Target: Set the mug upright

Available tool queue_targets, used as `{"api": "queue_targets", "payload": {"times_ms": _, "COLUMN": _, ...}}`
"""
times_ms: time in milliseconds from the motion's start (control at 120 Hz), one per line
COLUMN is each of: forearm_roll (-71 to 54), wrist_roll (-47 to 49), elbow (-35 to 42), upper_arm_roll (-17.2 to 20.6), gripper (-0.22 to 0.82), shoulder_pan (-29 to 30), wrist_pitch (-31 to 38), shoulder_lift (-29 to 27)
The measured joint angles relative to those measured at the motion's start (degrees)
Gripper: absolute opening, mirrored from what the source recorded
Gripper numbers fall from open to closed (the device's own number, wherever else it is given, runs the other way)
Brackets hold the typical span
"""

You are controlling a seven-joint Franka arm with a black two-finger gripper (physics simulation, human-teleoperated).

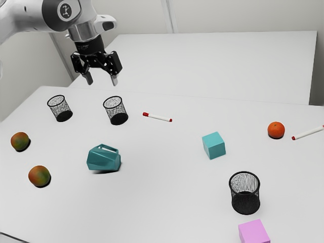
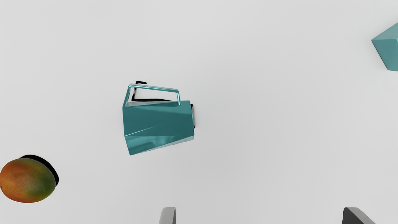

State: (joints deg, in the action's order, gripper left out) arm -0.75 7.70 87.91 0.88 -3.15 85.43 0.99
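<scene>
The teal mug (image 1: 104, 159) lies on its side on the white table, its handle raised on one side. In the wrist view the mug (image 2: 158, 124) shows its faceted body and looped handle, ahead of the fingertips. My gripper (image 1: 102, 80) hangs high over the mug's part of the table. The wrist view has the gripper (image 2: 259, 214) open, its two fingers wide apart with nothing between them.
Black mesh cups stand at the back (image 1: 116, 110), (image 1: 59, 108) and front right (image 1: 245, 193). Two mangoes (image 1: 39, 175) lie left of the mug in the exterior view. A teal cube (image 1: 214, 146), pink cube (image 1: 254, 233), orange (image 1: 276, 129) and markers (image 1: 158, 117) are rightward.
</scene>
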Motion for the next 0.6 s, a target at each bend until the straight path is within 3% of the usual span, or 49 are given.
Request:
{"api": "queue_targets", "payload": {"times_ms": 442, "forearm_roll": 0.05, "wrist_roll": -0.01, "elbow": 3.03, "upper_arm_roll": -0.84, "gripper": 0.58, "shoulder_pan": 0.15, "wrist_pitch": 0.07, "shoulder_lift": -2.91}}
{"api": "queue_targets", "payload": {"times_ms": 600, "forearm_roll": 0.48, "wrist_roll": -1.07, "elbow": 4.15, "upper_arm_roll": -1.05, "gripper": 0.58, "shoulder_pan": 3.02, "wrist_pitch": 0.04, "shoulder_lift": -2.91}}
